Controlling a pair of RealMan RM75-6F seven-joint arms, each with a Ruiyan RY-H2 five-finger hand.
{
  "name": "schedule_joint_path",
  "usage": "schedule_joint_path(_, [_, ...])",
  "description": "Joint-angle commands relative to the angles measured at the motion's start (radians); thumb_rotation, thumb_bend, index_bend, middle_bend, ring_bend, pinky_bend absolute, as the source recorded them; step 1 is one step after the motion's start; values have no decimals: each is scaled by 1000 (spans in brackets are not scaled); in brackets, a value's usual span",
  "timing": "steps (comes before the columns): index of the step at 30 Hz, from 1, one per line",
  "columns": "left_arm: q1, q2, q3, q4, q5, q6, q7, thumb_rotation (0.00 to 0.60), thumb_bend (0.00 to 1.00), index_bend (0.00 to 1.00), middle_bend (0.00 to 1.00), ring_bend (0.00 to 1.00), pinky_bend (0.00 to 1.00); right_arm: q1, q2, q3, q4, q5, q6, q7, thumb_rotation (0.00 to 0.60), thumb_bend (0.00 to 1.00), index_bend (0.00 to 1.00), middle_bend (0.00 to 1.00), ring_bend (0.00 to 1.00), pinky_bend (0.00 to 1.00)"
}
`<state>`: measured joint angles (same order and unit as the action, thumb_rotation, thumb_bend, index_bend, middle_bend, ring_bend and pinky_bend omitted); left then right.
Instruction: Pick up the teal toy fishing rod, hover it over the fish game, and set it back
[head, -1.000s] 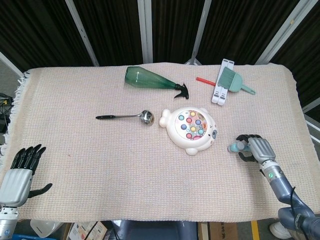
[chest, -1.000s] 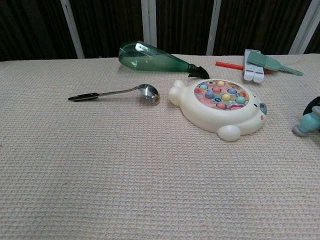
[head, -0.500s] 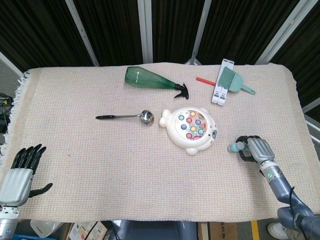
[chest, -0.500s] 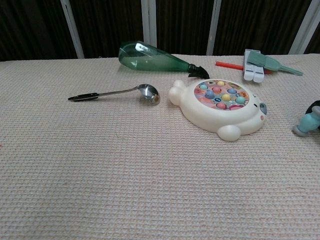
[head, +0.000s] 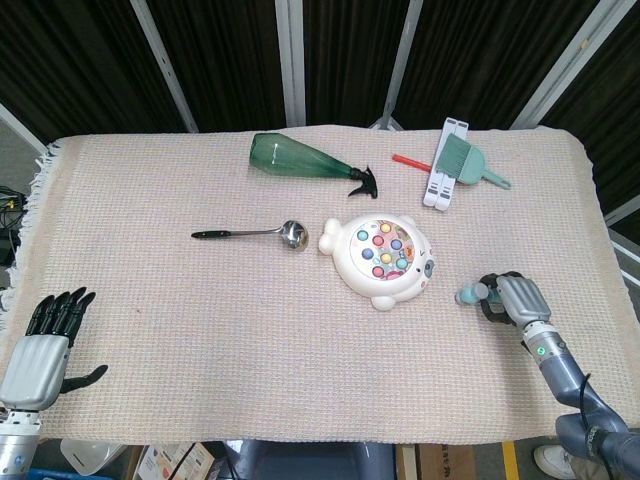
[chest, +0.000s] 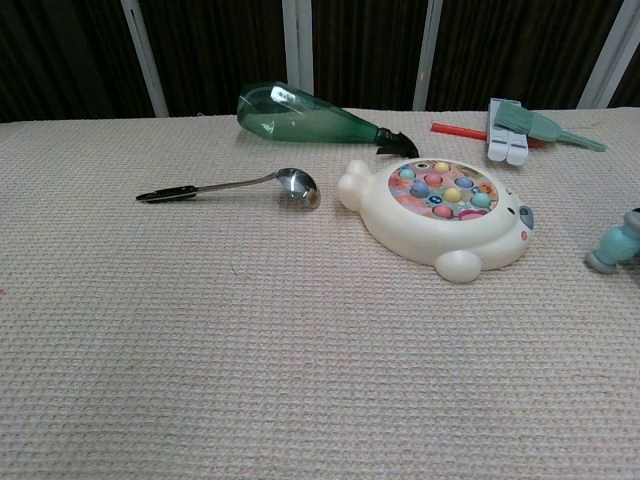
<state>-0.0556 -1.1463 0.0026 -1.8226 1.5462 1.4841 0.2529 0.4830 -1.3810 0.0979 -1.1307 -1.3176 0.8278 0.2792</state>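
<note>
Teal toy fishing rod (head: 470, 294): lies low at the table's right side, gripped by the right hand (head: 513, 299). Fish game (head: 379, 259): cream, fish-shaped, flat, centre-right.

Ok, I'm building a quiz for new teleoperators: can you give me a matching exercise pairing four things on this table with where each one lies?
Things:
1. green spray bottle
2. ladle
3. fish game
4. teal toy fishing rod

Places:
A. in the right hand, near the table's right edge
B. lying on its side at the far edge
C. middle of the table, right of the ladle
D. left of the fish game, handle pointing left

Pairs: 1-B, 2-D, 3-C, 4-A
</note>
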Motion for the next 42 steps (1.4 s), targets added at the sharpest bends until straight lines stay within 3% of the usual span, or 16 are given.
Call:
schedule_joint_path(1, [-1, 0, 0, 0, -1, -1, 0, 600, 107, 0, 0, 0, 0, 0, -2, -1, 3, 0, 0, 0, 600, 572, 502, 420, 352, 216])
schedule_joint_path(6, [-2, -1, 0, 0, -5, -4, 2, 600, 106, 0, 0, 0, 0, 1, -4, -3, 6, -1, 0, -1, 600, 653, 541, 455, 372, 249])
schedule_joint_path(14, [-5, -2, 0, -2, -7, -8, 6, 600, 106, 0, 0, 0, 0, 1, -3, -2, 2, -13, 20, 4, 600, 883, 642, 535, 454, 395])
schedule_joint_path(29, [-11, -3, 0, -1, -6, -12, 6, 600, 106, 0, 0, 0, 0, 9, 24, 17, -56, -87, 133, 19, 600, 965, 856, 689, 611, 572])
schedule_joint_path(42, [-25, -6, 1, 7, -5, -32, -8, 600, 106, 0, 0, 0, 0, 133, 38, 99, -177, -96, 138, -233, 600, 1000, 993, 773, 699, 659])
